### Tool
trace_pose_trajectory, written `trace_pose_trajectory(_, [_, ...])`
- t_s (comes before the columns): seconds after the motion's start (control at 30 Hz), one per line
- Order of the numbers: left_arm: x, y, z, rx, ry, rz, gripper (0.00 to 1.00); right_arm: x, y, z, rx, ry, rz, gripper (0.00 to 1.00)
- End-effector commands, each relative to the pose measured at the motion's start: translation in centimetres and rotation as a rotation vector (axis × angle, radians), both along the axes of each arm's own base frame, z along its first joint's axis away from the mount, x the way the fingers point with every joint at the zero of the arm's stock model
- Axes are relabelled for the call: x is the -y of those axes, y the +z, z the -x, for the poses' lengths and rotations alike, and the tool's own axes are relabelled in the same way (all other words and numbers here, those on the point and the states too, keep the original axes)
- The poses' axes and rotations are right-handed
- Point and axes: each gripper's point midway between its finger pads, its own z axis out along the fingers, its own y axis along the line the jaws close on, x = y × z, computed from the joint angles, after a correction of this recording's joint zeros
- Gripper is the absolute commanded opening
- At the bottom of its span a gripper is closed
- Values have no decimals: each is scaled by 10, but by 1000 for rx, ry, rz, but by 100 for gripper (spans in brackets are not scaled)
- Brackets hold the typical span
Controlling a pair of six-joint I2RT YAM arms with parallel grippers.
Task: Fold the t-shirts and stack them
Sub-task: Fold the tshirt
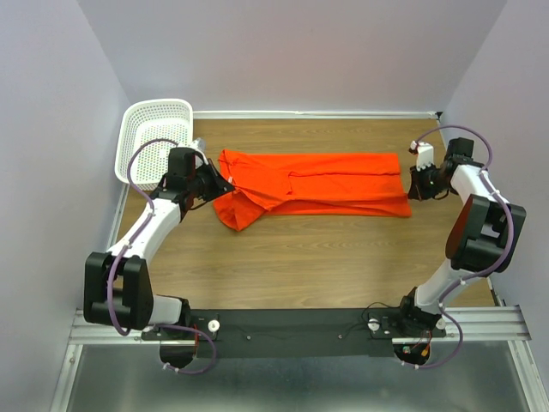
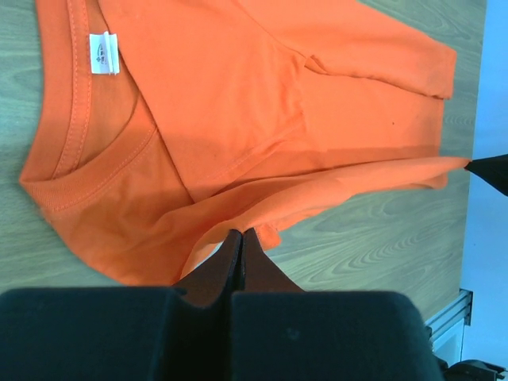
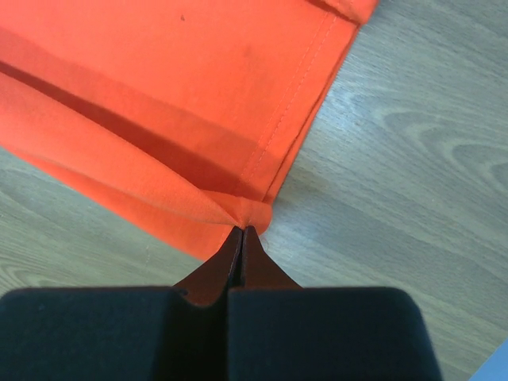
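The orange-red t-shirt (image 1: pixel 317 182) lies across the wooden table, folded lengthwise, collar end at the left, hem at the right. My left gripper (image 1: pixel 225 183) is shut on the shirt's edge near the collar; in the left wrist view (image 2: pixel 241 232) its jaws pinch the fabric beside the neckline and white label (image 2: pixel 104 53). My right gripper (image 1: pixel 412 183) is shut on the hem corner; the right wrist view (image 3: pixel 243 228) shows the fabric (image 3: pixel 167 103) gathered at the jaw tips. Both held edges are lifted a little, and the sleeve bunches at front left (image 1: pixel 236 210).
A white mesh basket (image 1: pixel 154 137) stands at the back left corner, just behind my left arm. Lilac walls close in the table on three sides. The black rail (image 1: pixel 292 326) runs along the near edge.
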Motion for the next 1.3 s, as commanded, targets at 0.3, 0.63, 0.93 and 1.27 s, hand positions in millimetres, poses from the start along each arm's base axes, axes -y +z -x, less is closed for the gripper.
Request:
trace_pose_trajectory(0.3, [1,16,-20,57,-12,3,0,11,2,-21,23,-36,2,0])
trace_pose_trajectory(0.63, [3,14,-31,53,-15,1,0,11,-3,-34,15,-41,-32,2])
trace_pose_trajectory(0.93, [8,6,-49,31,-23,17,0,17,-9,-54,15,-113,-51,22])
trace_pose_trajectory(1.27, [12,-9,-69,2,-29,20,0,-2,44,-63,211,-107,-132,39])
